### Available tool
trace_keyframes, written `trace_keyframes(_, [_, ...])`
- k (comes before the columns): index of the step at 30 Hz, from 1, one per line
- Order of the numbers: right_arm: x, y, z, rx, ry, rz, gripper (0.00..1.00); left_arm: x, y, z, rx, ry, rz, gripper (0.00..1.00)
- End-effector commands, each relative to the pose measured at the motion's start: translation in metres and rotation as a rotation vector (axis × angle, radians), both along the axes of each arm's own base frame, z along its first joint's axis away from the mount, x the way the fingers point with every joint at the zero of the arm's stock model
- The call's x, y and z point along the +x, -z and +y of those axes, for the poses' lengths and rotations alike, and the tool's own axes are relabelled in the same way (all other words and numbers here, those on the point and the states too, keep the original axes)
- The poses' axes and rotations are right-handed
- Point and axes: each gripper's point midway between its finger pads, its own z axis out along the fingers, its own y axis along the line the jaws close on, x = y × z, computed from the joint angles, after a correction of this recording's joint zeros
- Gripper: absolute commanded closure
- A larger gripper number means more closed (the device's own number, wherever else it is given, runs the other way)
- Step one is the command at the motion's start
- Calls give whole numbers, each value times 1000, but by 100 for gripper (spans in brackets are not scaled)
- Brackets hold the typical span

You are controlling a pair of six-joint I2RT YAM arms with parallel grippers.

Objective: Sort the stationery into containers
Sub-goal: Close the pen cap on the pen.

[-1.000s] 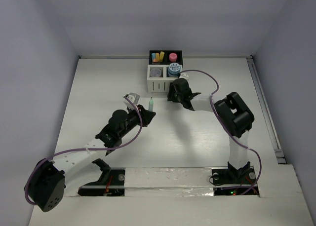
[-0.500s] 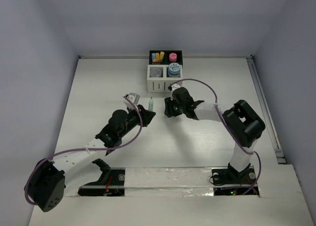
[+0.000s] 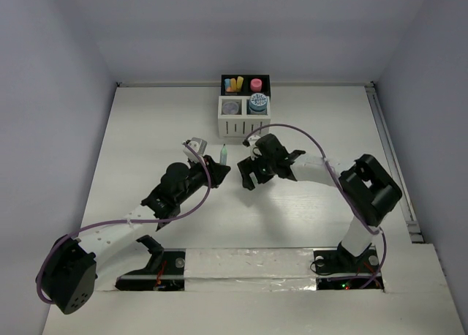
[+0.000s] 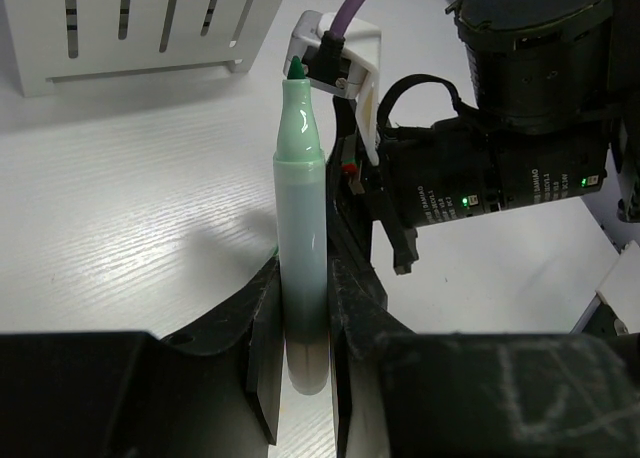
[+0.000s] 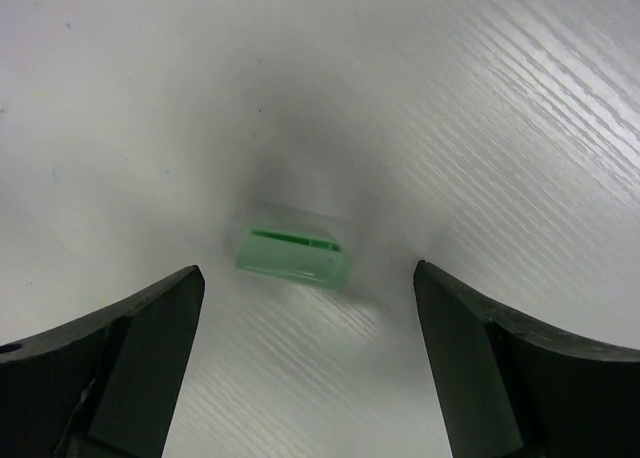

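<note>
My left gripper (image 3: 219, 167) is shut on a pale green marker (image 3: 223, 153) that stands upright with its dark green tip bare (image 4: 302, 208). The fingers (image 4: 262, 368) clamp its lower barrel. Close to its right hangs my right gripper (image 3: 245, 177), open wide and pointing down at the table. In the right wrist view a short translucent green cap (image 5: 295, 256) lies flat on the table, between and just beyond the open fingertips (image 5: 170, 308), touching neither. The containers (image 3: 245, 115), a four-compartment organiser, stand at the back and hold yellow and orange stubs (image 3: 234, 83), a pink stub (image 3: 256, 84) and a blue-white roll (image 3: 257, 103).
The right arm's wrist and its purple cable (image 4: 500, 158) sit close behind the marker in the left wrist view. The organiser's white slatted wall (image 4: 140, 28) is at the upper left there. Walls enclose the table on the left, back and right.
My right gripper has drawn back from the organiser, toward the front of the table, and its jaws have opened wide. The left gripper and marker have not moved.
</note>
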Motion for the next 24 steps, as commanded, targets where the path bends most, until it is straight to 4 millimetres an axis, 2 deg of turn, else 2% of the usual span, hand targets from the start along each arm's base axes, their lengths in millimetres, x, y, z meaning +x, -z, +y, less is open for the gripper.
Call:
trace_keyframes(1, [3, -30, -4, 4, 33, -22, 7, 4, -17, 2, -33, -11, -62, 100])
trace_keyframes(3, [-2, -37, -9, 15, 92, 4, 7, 3, -16, 2, -34, -11, -61, 100])
trace_keyframes(5, [-6, -56, -9, 71, 127, -7, 9, 3, -18, 2, -37, -8, -65, 100])
trace_keyframes(6, [-15, -54, -11, 98, 159, 32, 10, 3, -18, 1, -39, -7, -65, 100])
trace_keyframes(8, [-30, -66, 0, 201, 132, 76, 13, 2, -18, 1, -39, -2, -63, 100])
trace_keyframes(10, [-48, -61, 6, 266, 131, 170, 13, 2, -19, 0, -41, 1, -63, 100])
trace_keyframes(11, [-52, -61, 12, 291, 117, 178, 13, 2, -19, -1, -43, 4, -64, 100])
trace_keyframes(13, [-57, -51, 11, 291, 144, 218, 13, 2, -18, 0, -41, -1, -63, 100])
trace_keyframes(19, [-52, -30, 18, 273, 166, 239, 11, 2, -20, 2, -43, -8, -67, 100])
trace_keyframes(22, [-33, -20, 20, 245, 210, 201, 11, 1, -20, 2, -47, -6, -69, 100])
trace_keyframes(23, [-34, -12, 19, 228, 216, 214, 11, 1, -20, 2, -47, -6, -69, 100])
trace_keyframes(24, [-28, -13, 23, 233, 216, 208, 11, 2, -21, 2, -48, -7, -71, 100])
